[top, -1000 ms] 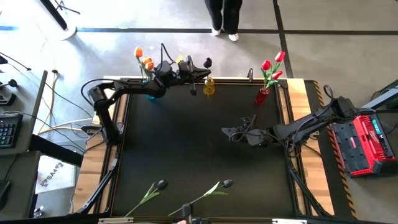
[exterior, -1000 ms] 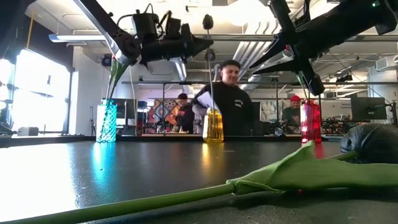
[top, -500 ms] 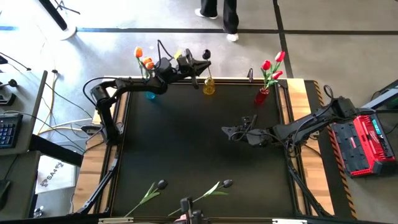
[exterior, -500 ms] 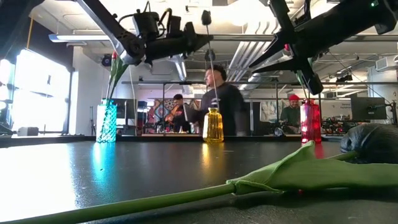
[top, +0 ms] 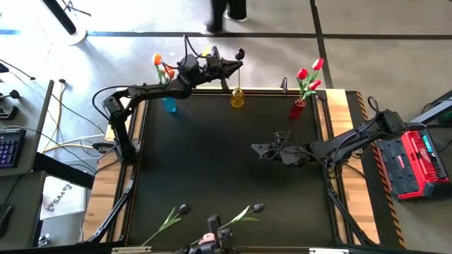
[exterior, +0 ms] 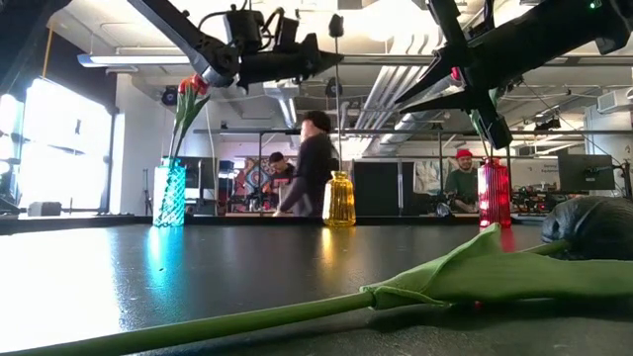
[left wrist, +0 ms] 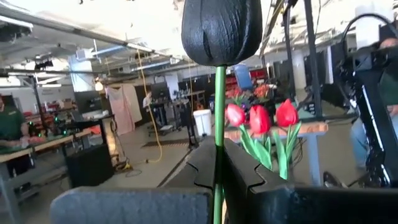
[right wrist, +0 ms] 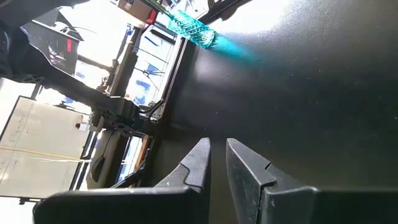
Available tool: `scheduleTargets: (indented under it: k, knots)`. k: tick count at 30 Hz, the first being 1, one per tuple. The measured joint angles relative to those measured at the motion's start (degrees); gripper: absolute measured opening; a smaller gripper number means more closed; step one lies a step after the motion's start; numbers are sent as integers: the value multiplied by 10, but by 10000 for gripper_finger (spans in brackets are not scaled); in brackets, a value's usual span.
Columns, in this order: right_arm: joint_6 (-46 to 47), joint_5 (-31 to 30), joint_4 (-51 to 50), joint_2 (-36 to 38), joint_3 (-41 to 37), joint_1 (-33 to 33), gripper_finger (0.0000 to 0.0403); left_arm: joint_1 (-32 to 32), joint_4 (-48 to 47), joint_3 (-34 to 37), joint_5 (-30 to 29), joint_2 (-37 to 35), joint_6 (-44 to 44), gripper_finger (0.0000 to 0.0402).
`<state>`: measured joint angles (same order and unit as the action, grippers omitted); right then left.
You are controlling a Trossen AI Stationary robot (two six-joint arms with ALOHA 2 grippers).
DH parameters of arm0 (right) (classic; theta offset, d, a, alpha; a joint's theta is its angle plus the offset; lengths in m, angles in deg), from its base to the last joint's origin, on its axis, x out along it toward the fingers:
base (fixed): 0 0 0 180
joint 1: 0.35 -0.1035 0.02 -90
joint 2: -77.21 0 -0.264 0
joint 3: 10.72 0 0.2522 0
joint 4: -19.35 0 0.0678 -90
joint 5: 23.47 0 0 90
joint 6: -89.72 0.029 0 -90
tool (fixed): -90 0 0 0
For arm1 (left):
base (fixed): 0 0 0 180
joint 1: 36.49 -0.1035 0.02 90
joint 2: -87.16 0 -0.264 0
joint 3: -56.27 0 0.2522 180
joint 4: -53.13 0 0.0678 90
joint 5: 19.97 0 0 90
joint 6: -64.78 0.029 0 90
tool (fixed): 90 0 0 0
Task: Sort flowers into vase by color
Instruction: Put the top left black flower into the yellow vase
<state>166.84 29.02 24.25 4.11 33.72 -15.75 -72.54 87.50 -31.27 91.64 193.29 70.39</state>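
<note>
Two black tulips (top: 176,213) lie on the near worktop (top: 212,155); the right gripper (top: 258,149) idles mid-table, jaws nearly closed, empty. Far side, the left gripper (top: 227,67) pinches a black tulip (top: 240,53) stem, held upright directly above the yellow vase (top: 237,98)

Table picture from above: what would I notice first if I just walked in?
Probably the left end effector at the table's far edge, pinching a black tulip by its stem above the yellow vase. Then the red tulips in the red vase at the far right corner.
</note>
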Motion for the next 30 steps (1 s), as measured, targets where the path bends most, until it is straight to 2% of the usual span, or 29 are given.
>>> scheduleTargets:
  k: [8,12,17,22,26,30]
  knots:
    - [-6,0,-2,0,0,1,39,-7,-98,-1,-9,5,0,0]
    - [-3,3,-4,0,0,1,40,-7,-163,-1,-71,5,-18,13]
    - [-5,12,-22,0,0,1,52,-7,-209,-1,-102,5,-34,57]
    - [27,13,-48,0,0,-5,64,-7,-232,-3,-102,5,-40,116]
    - [46,22,-67,0,0,-16,64,2,-287,-21,-103,5,-49,160]
    - [60,35,-87,0,0,-29,64,18,-347,-51,-103,1,-24,187]
